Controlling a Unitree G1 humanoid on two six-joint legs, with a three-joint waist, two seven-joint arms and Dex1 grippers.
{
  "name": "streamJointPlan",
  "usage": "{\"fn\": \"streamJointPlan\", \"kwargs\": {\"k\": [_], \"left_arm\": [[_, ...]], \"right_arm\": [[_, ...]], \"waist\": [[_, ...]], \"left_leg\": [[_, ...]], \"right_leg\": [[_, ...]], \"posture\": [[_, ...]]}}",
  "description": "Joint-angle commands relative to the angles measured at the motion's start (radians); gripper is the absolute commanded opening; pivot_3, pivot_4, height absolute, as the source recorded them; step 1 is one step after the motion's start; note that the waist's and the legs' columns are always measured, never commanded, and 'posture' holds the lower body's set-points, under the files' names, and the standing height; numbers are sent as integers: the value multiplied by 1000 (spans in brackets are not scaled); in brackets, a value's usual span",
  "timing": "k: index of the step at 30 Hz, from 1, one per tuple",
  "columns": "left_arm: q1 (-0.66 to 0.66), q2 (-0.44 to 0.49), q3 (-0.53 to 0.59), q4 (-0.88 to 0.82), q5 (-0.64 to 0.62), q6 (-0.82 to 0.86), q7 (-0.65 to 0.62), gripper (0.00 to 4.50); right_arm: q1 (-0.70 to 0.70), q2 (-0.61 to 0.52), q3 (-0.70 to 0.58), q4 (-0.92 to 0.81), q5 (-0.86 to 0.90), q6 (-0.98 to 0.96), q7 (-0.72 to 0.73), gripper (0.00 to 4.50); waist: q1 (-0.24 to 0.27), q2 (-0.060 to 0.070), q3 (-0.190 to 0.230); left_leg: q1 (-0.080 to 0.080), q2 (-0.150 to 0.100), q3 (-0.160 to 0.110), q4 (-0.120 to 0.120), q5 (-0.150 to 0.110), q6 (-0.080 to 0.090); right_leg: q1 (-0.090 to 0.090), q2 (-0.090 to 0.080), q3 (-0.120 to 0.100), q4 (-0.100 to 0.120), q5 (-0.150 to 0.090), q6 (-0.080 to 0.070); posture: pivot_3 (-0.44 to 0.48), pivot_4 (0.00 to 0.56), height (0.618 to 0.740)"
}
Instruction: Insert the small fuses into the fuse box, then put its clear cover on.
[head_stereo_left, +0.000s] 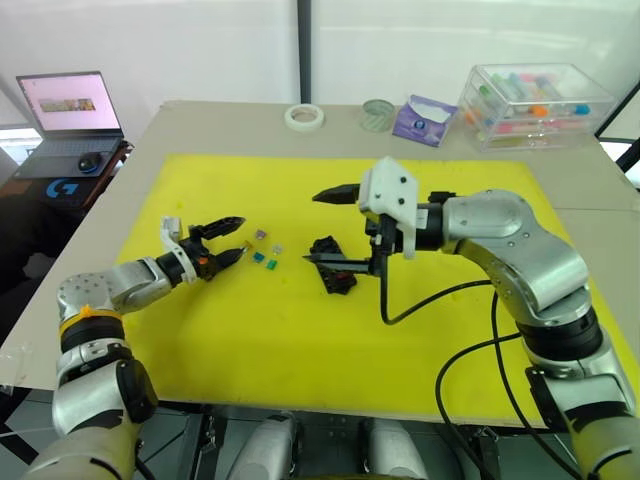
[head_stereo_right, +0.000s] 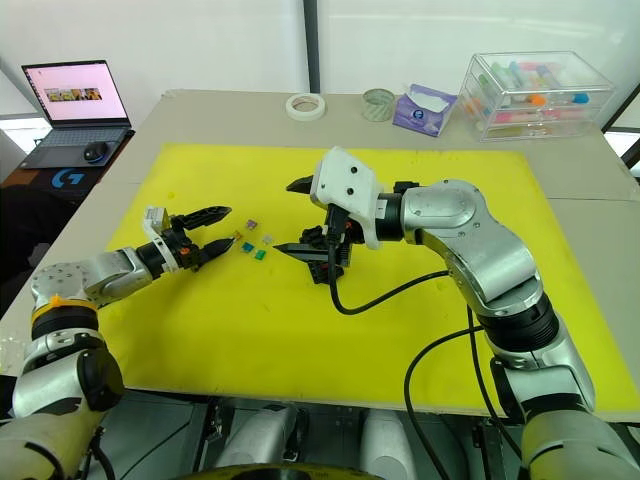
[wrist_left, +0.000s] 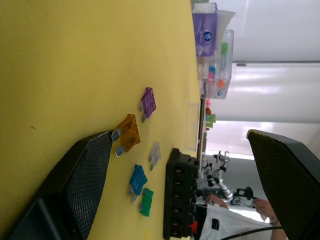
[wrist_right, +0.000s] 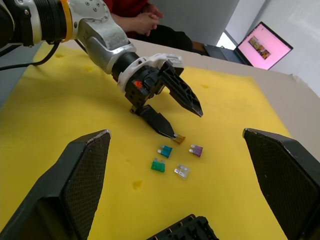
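Several small fuses lie loose on the yellow mat (head_stereo_left: 200, 330): purple (wrist_left: 148, 102), amber (wrist_left: 127, 134), clear (wrist_left: 155, 154), blue (wrist_left: 137, 179) and green (wrist_left: 146, 201). Just right of them sits the black fuse box (head_stereo_left: 333, 264), with a red piece in one slot. My left gripper (head_stereo_left: 224, 243) is open just left of the fuses, its lower fingertip (wrist_right: 172, 133) right by the amber fuse (wrist_right: 180, 139). My right gripper (head_stereo_left: 314, 228) is open and empty, hovering over the fuse box's left side. I cannot make out the clear cover.
Behind the mat on the table stand a tape roll (head_stereo_left: 304, 116), a round lid (head_stereo_left: 378, 113), a purple packet (head_stereo_left: 424, 120) and a large clear box of coloured tubes (head_stereo_left: 535, 105). A laptop (head_stereo_left: 70, 105) is at far left. A black cable (head_stereo_left: 400, 312) hangs from my right wrist. A person's hands (wrist_right: 145, 21) rest beyond the table.
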Motion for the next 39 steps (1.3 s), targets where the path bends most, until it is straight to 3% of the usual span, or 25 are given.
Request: {"fn": "streamJointPlan", "kwargs": {"k": [1, 12, 15, 24, 28, 34, 37, 39], "left_arm": [[4, -27, -13, 14, 62, -5, 8, 3654], [18, -45, 5, -20, 113, 11, 7, 3654], [18, -50, 13, -21, 124, 12, 10, 3096], [20, -65, 26, -30, 157, 7, 2, 3096], [27, -69, 28, -38, 172, 8, 0, 2136], [30, -64, 34, -40, 188, 13, -15, 2136], [30, -60, 35, -39, 199, 15, -21, 1540], [30, -59, 37, -39, 203, 17, -24, 852]], "right_arm": [[-19, 1, -25, -36, 13, -4, -6, 4500], [-19, 1, -24, -37, 13, 0, -7, 4500], [-19, 2, -23, -37, 13, 0, -7, 4500], [-16, 1, -22, -41, 15, 6, -8, 4500], [-17, 2, -23, -42, 15, 9, -7, 4500], [-19, 4, -22, -42, 17, 12, -5, 4500], [-20, 4, -21, -41, 17, 11, -3, 4500], [-20, 4, -20, -42, 20, 13, -1, 4500]], "waist": [[-1, 0, 0], [-1, 0, 0], [-2, 0, 0], [-2, 0, 0], [-2, 0, 0], [-3, 0, 0], [-4, 0, 0], [-5, 0, 0]], "left_leg": [[0, 0, 0, 0, 0, 0], [0, 0, -1, 0, 0, 0], [0, 0, -1, 0, 0, 0], [0, 0, -2, 0, 0, 0], [0, 0, -2, 0, 0, 0], [0, 0, -2, 0, 0, 0], [0, 0, -2, 0, 0, 0], [0, 0, -2, -1, 0, 0]], "right_leg": [[0, 0, 0, 0, 0, 0], [5, 0, -1, -1, 0, 0], [5, 0, -1, -1, 0, 0], [5, 0, -1, -1, 0, 0], [5, 0, -1, -1, 0, 0], [5, 0, -1, -1, 0, 0], [5, 0, -1, -1, 0, 0], [5, 0, -1, -1, 0, 0]], "posture": [[0, 150, 740], [0, 150, 740], [0, 150, 740], [0, 150, 740], [0, 150, 740], [0, 150, 740], [0, 150, 740], [0, 150, 740]]}}
